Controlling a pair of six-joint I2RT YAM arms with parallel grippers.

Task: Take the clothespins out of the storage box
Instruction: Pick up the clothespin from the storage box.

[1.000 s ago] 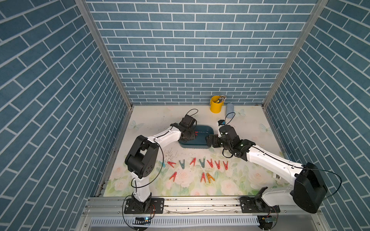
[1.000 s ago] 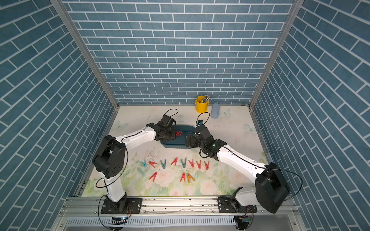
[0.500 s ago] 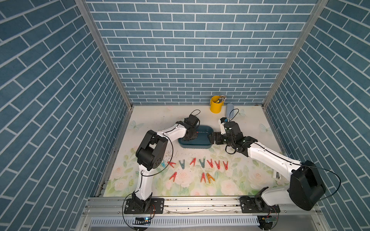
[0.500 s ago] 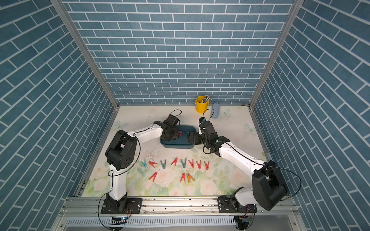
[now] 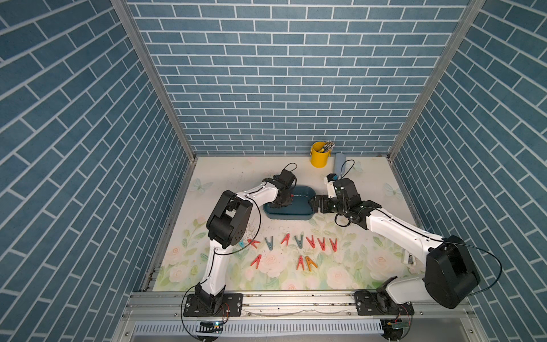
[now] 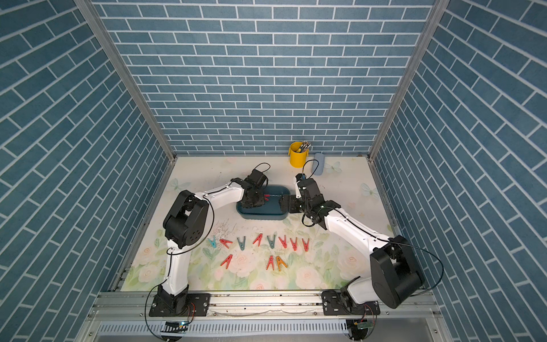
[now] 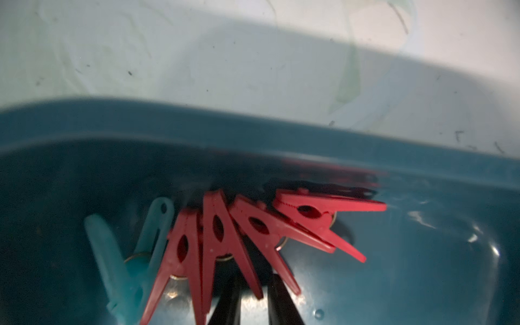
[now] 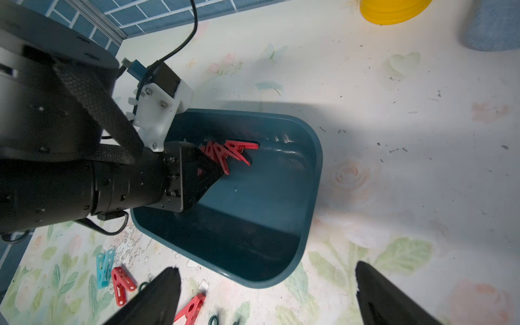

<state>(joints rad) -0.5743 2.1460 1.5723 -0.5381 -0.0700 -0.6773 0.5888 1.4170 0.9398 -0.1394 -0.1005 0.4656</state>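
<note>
Eleven clothespins [image 5: 301, 262] are out on the counter [image 5: 370, 177], perhaps five remain in the storage box [image 5: 287, 216] before the left jaws, whose hold we cannot tell; right jaws spread.

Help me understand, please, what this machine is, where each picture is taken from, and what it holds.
It is two white robot arms. Both top views look down from overhead; each wrist view comes from a camera on one arm. On the flowered table stand a teal storage box, a yellow bucket and a pale blue case, with eleven clothespins laid out in front. The left gripper reaches into the box among red clothespins; whether it grips one is unclear. The right gripper hangs open at the box's end, empty.
</note>
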